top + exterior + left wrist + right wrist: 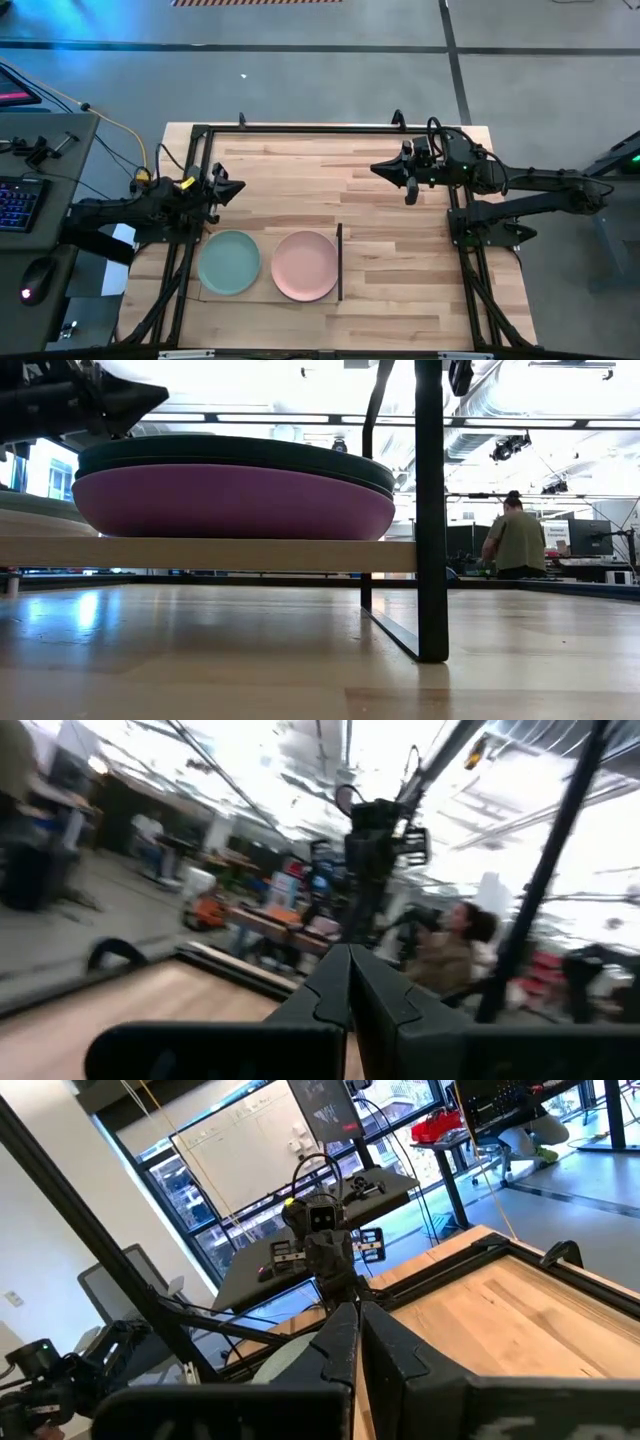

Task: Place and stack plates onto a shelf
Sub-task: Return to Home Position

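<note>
Stacks look done, so what's left is parking the arms. Going from the left: the left gripper point(232, 187) hangs over the bare tabletop point(400, 290) with its fingers pinched together on nothing, and the left wrist view backs that up.

Near it, toward the near edge, is the shelf point(268, 238). Its long axis runs left to right, with two piles side by side on it. The left pile shows a pale mint plate point(229, 262) on top. The right pile shows a pink plate point(304, 265), just beside the dark strip point(340, 262) at the shelf's right end. From table height one pile has a purple plate point(230, 505) at the bottom with darker ones on it, but I can't tell from that angle which pile it is.

The right gripper point(383, 169) sits far and to the right of the pink pile, well apart from it. Its fingers are together too, and it's empty.

Key bit for the next move, I reckon: both piles lie toward the near edge from both grippers, and the left arm is the closer one. Pulling back outward on the far side shouldn't cross any plate. The only risk I'd guess at is the left arm dipping near the mint pile.
</note>
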`<action>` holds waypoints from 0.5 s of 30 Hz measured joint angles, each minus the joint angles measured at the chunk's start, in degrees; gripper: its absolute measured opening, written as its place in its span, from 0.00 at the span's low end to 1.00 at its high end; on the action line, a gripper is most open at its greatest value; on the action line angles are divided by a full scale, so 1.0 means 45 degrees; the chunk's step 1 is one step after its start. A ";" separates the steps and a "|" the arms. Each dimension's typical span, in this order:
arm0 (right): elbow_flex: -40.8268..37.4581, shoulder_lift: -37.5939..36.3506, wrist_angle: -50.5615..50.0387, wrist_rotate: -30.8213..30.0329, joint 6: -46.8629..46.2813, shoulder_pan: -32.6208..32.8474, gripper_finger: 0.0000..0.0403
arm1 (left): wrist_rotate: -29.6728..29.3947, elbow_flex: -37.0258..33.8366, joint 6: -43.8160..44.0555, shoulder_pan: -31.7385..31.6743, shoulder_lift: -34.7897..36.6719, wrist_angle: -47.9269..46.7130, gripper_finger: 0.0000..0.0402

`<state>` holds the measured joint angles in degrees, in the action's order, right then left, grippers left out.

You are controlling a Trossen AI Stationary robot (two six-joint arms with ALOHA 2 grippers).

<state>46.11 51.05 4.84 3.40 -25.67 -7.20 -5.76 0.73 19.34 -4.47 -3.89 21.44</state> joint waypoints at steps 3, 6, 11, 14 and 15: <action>0.0000 0.0000 -0.0034 0.0000 -0.0005 0.0000 0.00 | 0.0580 0.0000 0.0812 0.0226 0.0243 -0.0153 0.00; 0.0000 0.0000 -0.0201 0.0000 -0.0005 0.0000 0.00 | 0.0541 0.0000 0.1120 0.0763 0.0286 -0.0456 0.00; 0.0000 0.0000 -0.0389 0.0000 -0.0005 0.0000 0.00 | -0.0969 0.0000 0.0522 0.1885 0.0289 -0.0764 0.00; 0.0000 0.0000 -0.0410 -0.0044 0.0005 0.0000 0.00 | -0.1501 0.0000 -0.0291 0.2278 0.0289 -0.0842 0.00; 0.0000 0.0000 -0.0452 -0.0098 0.0009 0.0000 0.00 | -0.1582 0.0000 -0.0526 0.2318 0.0289 -0.0845 0.00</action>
<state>46.11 51.05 2.81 2.96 -25.63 -7.20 -12.88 0.73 16.98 5.96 -2.59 17.64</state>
